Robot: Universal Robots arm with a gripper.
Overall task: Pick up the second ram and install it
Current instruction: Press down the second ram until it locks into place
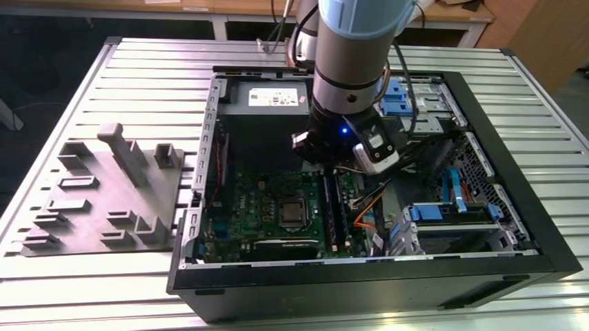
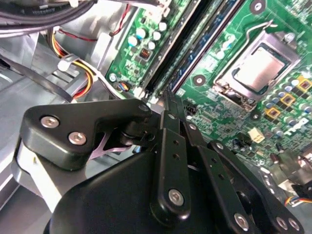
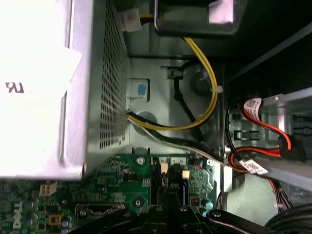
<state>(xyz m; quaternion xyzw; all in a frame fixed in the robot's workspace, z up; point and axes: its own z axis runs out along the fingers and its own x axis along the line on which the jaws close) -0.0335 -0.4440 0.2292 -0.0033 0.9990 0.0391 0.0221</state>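
Note:
My gripper (image 1: 330, 169) hangs inside the open computer case (image 1: 515, 172), low over the far end of the long black memory slots (image 1: 333, 207). In the second wrist view the gripper (image 2: 168, 97) has its two black fingers (image 2: 171, 141) pressed together, with nothing between them, and the tips sit at the end of the slots (image 2: 170, 48). A dark blue-green ram (image 2: 207, 46) stands seated in a slot beside them. I cannot tell whether the tips touch it. The first wrist view has the fingers (image 3: 168, 217) above the green motherboard's edge (image 3: 122, 180).
A grey moulded parts tray (image 1: 101, 200) lies on the slatted table at the exterior view's left. In the case are the processor socket (image 2: 256, 68), a metal power supply box (image 3: 44, 97), yellow, red and orange cables (image 3: 204, 97) and blue-tabbed drive bays (image 1: 451, 210).

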